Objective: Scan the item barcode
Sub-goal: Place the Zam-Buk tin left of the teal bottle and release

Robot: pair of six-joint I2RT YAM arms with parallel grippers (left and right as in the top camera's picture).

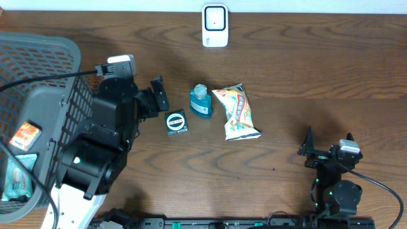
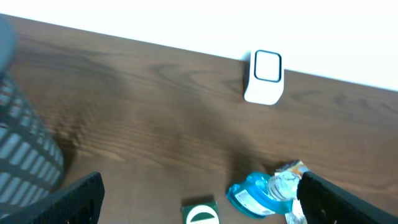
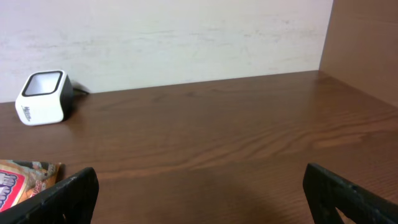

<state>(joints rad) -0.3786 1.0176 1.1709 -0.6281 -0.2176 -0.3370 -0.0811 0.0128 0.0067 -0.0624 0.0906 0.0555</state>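
Overhead, the white scanner (image 1: 215,26) stands by the table's far edge; nearer the robot than it lie a small green box (image 1: 177,122), a blue bottle (image 1: 201,101) and a snack bag (image 1: 238,112), none held. The left gripper (image 2: 200,183), nearer than the scanner and to its left, and the right gripper (image 3: 199,175), well to its right, are both spread wide and hold nothing.

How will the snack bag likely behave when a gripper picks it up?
The snack bag looks crinkled and puffy, so it probably flexes and dents when squeezed. It seems light for its size. Its glossy film may slip under a pinch.
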